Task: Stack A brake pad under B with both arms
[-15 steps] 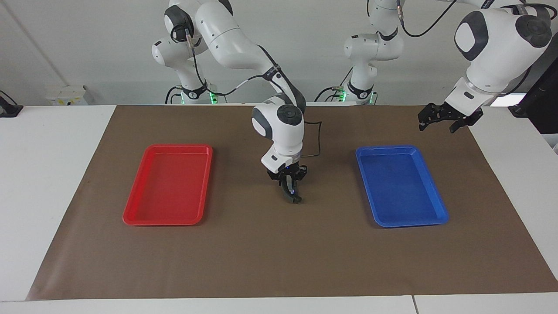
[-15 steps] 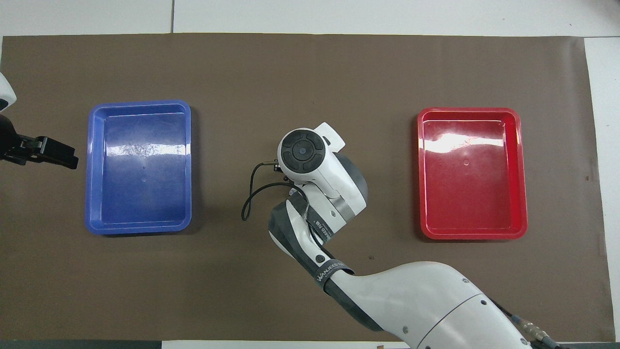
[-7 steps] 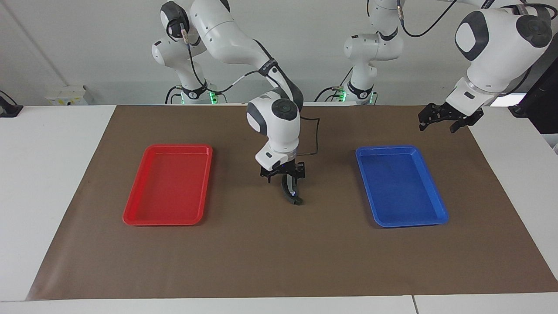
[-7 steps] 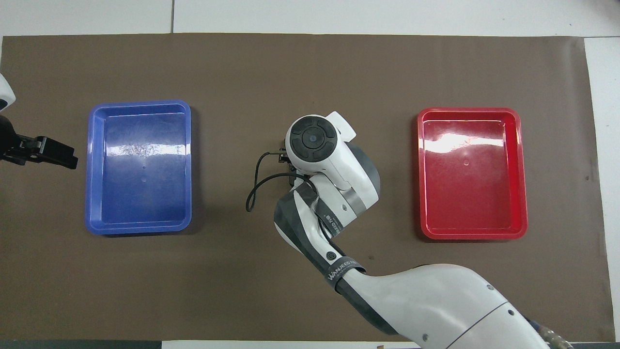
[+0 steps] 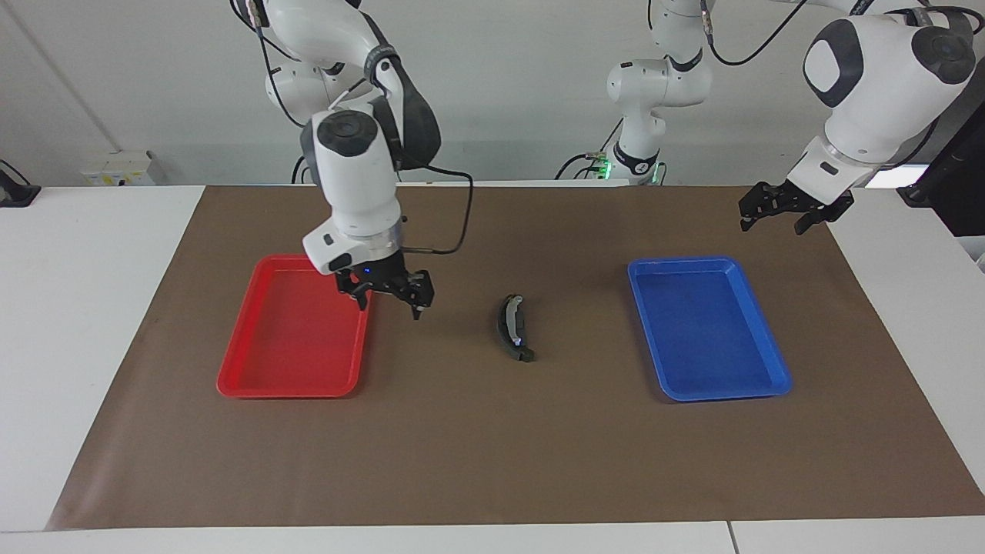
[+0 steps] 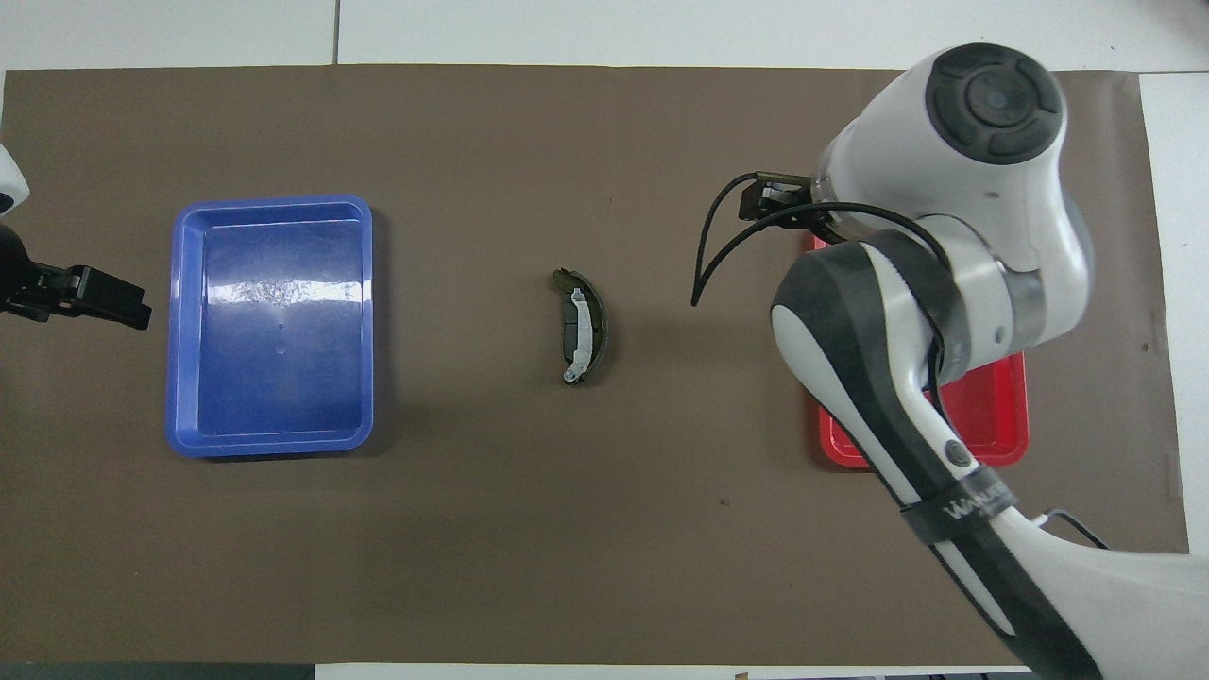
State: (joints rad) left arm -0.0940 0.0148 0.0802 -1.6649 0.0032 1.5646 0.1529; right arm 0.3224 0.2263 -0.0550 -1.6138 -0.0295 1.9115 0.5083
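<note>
Trays, two: red (image 5: 296,338), blue (image 5: 708,331); one stacked brake-pad pair (image 5: 514,327); both arms' jaws released.

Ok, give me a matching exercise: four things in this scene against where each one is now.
Things:
1. brake pad stack
2. right gripper
3. left gripper
4. blue tray

Places:
a. over the mat, beside the blue tray
b. on the mat between both trays
c. over the red tray's edge
d. toward the left arm's end

Pairs: 1-b, 2-c, 3-a, 4-d
</note>
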